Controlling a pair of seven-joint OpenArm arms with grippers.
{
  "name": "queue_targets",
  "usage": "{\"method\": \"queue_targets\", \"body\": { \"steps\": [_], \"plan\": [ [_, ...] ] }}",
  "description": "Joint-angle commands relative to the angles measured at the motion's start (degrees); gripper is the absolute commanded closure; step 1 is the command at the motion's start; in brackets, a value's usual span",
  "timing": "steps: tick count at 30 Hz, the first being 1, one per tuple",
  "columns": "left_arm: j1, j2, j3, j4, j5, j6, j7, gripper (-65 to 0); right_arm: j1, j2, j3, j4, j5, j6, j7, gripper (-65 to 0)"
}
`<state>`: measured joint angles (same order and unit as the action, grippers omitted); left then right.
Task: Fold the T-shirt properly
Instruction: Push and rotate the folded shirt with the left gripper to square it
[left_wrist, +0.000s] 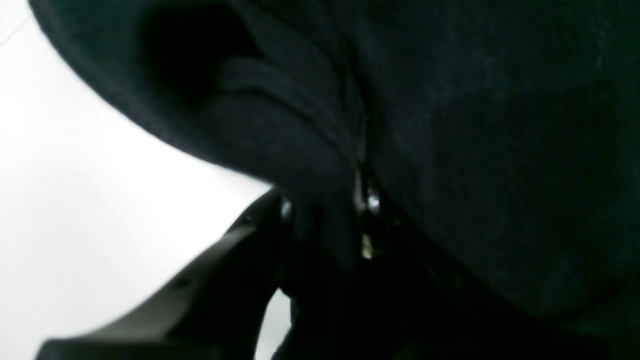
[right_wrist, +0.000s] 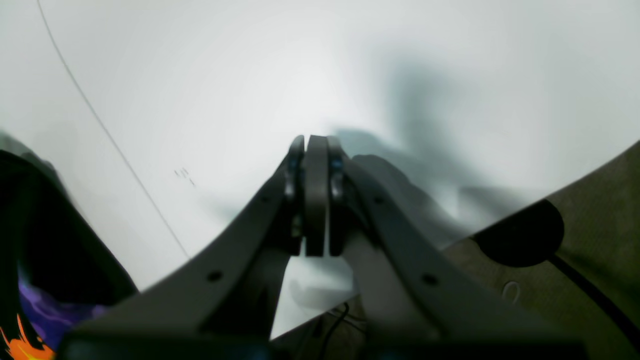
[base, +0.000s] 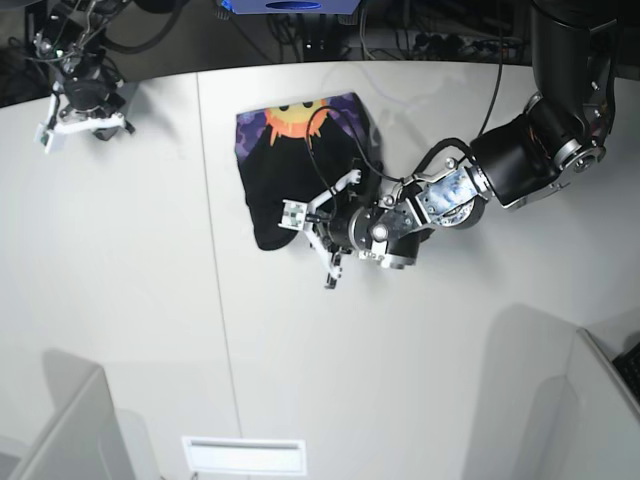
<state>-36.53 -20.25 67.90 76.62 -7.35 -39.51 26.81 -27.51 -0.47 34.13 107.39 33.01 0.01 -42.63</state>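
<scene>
The black T-shirt (base: 290, 175) lies bunched in a partly folded heap at the back middle of the white table (base: 140, 300), its sun-face print (base: 300, 115) showing at the far end. My left gripper (base: 318, 228) is at the shirt's near edge. In the left wrist view it (left_wrist: 325, 210) is shut on a pinch of black cloth (left_wrist: 475, 150), which drapes over and hides one finger. My right gripper (base: 80, 112) is far off at the back left corner. In the right wrist view it (right_wrist: 310, 150) is shut and empty above bare table, with a shirt edge (right_wrist: 40, 260) at lower left.
A thin seam (base: 215, 250) runs across the table. Cables hang behind the back edge (base: 400, 45). Grey panels stand at the front corners (base: 60, 430). A white slot plate (base: 245, 455) sits at the front. A black disc (right_wrist: 520, 235) lies on olive floor beyond the table edge.
</scene>
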Motion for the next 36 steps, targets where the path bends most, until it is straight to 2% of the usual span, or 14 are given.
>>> {"method": "queue_targets", "body": {
  "steps": [1,6,10,26,27,29,32,34,36],
  "plan": [
    [-1.0,0.2,-0.2,0.5,0.7,-0.5,-2.3,0.0,0.0,0.4,0.2,0.9,0.3,0.2,1.1,0.0],
    [-1.6,0.3,3.4,-2.2,7.9,-0.5,-7.3,0.0,0.6,0.4,0.2,0.8,0.3,0.2,1.1,0.0],
    [-1.6,1.7,3.3,-4.8,7.8,-0.5,-8.0,0.0,0.6,-1.1,0.2,0.8,0.3,0.2,1.1,0.0],
    [-2.9,1.8,3.3,-2.4,7.8,-0.5,-7.4,0.0,2.5,-1.3,-0.1,0.8,0.3,0.2,1.0,0.0],
    [-3.0,1.8,3.2,-2.1,7.8,-0.5,-7.4,-2.8,2.6,-1.4,-0.1,0.8,0.3,0.2,1.0,0.0],
    [-3.5,1.9,3.2,-2.2,8.2,-0.5,-7.4,-18.3,2.7,-1.4,-0.2,0.8,0.3,0.2,1.0,0.0],
    [-4.0,2.0,3.1,-2.2,7.8,-0.5,-7.4,-35.5,2.9,-1.4,-0.2,0.8,0.3,0.2,1.0,0.0],
    [-4.9,2.1,3.1,-2.2,7.8,-0.5,-7.4,-43.3,3.2,-1.4,-0.1,0.7,0.3,0.2,1.0,0.0],
    [-5.4,2.6,2.6,-2.2,7.8,-0.5,-7.4,-47.1,3.5,-1.4,-0.2,-0.1,0.3,0.2,0.9,0.0]
  ]
}}
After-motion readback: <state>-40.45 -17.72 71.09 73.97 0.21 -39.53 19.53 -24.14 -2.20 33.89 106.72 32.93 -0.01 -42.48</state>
